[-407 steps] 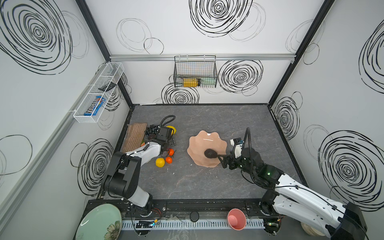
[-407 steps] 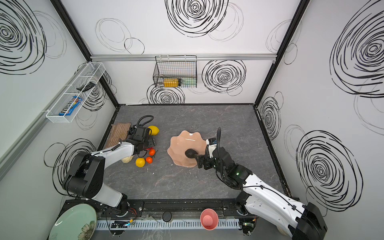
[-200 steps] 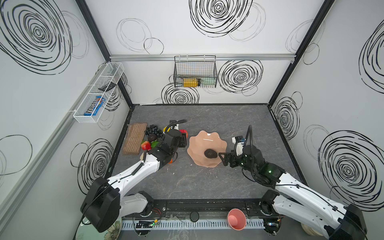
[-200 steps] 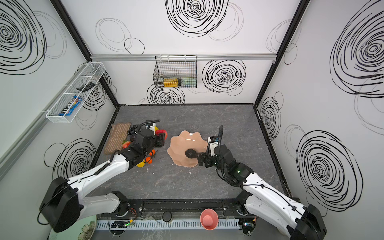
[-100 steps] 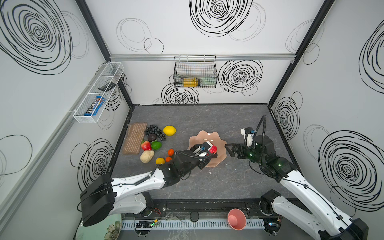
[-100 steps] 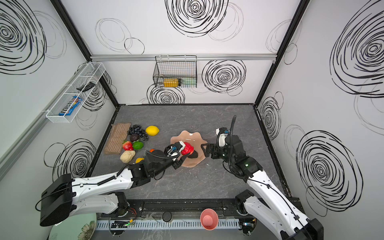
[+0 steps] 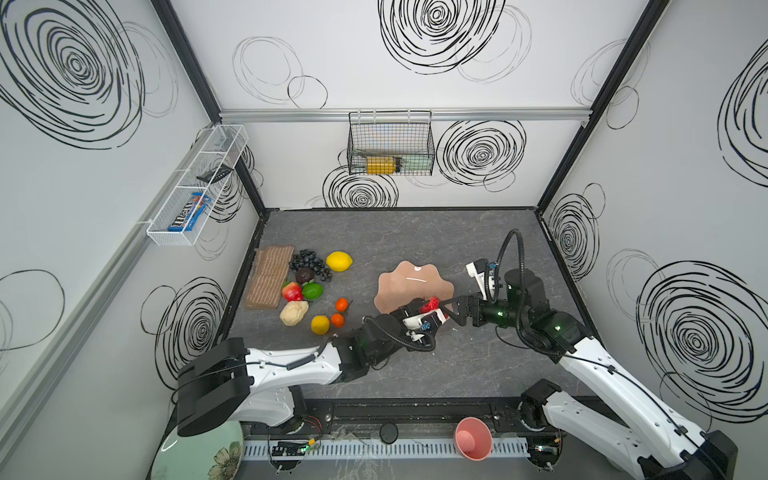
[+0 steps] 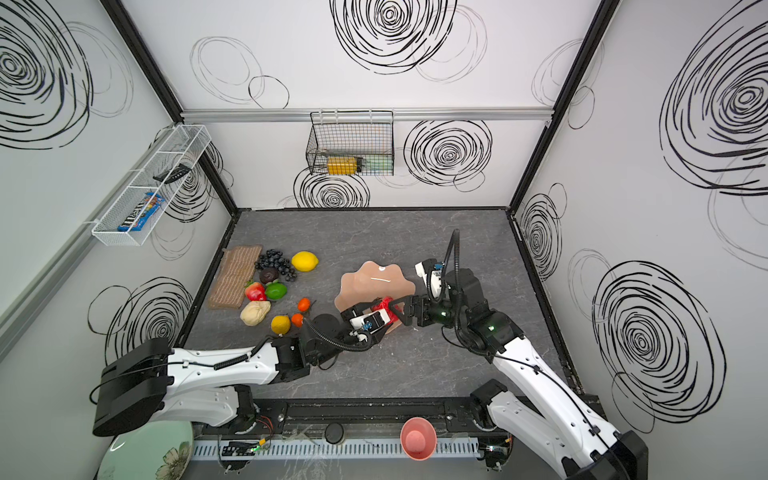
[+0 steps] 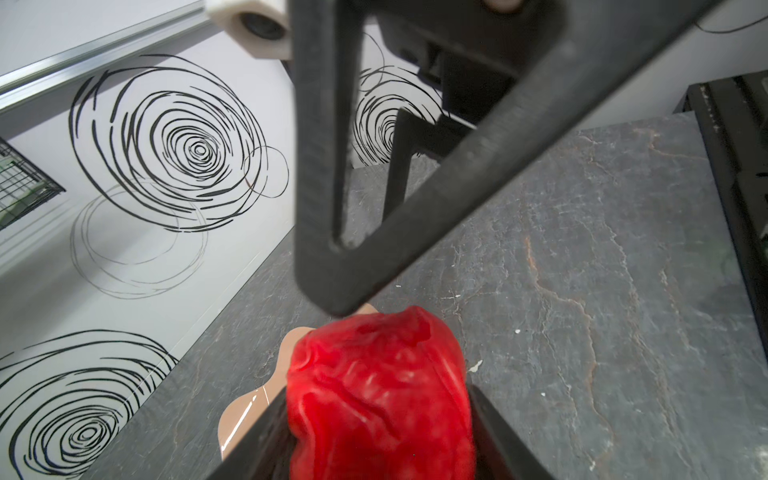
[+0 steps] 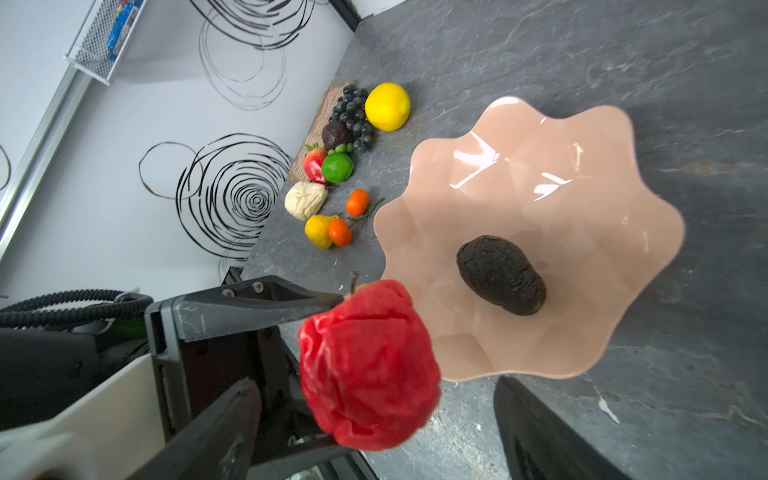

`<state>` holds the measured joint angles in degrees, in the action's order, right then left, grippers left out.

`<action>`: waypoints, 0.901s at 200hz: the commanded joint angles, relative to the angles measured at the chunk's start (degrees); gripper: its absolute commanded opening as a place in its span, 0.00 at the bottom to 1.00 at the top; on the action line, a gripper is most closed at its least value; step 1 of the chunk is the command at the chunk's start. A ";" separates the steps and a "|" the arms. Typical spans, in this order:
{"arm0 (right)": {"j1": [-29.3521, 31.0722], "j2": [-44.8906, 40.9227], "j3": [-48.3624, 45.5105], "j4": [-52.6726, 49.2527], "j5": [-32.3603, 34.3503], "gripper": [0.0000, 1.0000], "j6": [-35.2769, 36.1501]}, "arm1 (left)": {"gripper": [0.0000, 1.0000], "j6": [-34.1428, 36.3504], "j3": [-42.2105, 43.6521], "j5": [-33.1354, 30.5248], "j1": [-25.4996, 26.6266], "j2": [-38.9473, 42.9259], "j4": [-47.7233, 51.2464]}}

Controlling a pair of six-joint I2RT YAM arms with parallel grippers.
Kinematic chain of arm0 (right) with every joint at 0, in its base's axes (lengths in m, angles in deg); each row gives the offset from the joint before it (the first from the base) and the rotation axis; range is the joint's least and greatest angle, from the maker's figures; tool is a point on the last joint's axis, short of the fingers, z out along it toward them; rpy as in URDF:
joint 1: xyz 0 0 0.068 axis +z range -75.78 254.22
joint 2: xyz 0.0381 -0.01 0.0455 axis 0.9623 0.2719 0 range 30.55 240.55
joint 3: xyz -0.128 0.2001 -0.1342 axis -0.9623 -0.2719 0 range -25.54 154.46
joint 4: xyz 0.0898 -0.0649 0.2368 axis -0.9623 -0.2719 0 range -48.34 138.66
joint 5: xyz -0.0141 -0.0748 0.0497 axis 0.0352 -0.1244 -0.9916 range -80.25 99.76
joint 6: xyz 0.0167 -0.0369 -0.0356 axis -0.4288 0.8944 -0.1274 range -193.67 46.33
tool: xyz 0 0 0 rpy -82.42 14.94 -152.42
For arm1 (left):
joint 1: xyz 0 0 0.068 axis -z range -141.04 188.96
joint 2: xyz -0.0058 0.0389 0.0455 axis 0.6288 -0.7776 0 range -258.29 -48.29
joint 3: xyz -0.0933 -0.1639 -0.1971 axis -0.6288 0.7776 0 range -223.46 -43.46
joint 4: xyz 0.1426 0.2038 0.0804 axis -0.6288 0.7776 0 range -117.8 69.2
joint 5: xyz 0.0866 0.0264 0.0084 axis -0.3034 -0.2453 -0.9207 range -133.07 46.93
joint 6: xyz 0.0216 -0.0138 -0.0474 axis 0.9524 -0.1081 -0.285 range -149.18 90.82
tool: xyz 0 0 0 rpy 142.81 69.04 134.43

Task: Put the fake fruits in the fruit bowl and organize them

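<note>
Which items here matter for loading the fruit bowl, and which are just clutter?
Job:
fruit bowl, red apple, avocado, lemon, grape bunch, lime, strawberry, pear, oranges

Lying about:
woven mat, pink cup, floral plate, wire basket, wall rack

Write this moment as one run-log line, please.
left gripper: shut on red apple at fruit bowl rim | right gripper: open beside apple | avocado: in bowl | other fruits: on table
</note>
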<state>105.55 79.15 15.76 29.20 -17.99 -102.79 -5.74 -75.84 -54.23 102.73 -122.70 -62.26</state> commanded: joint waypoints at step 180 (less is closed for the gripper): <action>7.52 4.16 -1.75 2.55 8.53 0.66 3.11 | 0.71 1.79 -0.93 -1.31 0.50 0.37 -6.35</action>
<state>112.85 84.61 14.47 30.51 -12.66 -100.06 -3.33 -76.37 -54.21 103.14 -123.54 -63.96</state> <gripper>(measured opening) 0.699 0.666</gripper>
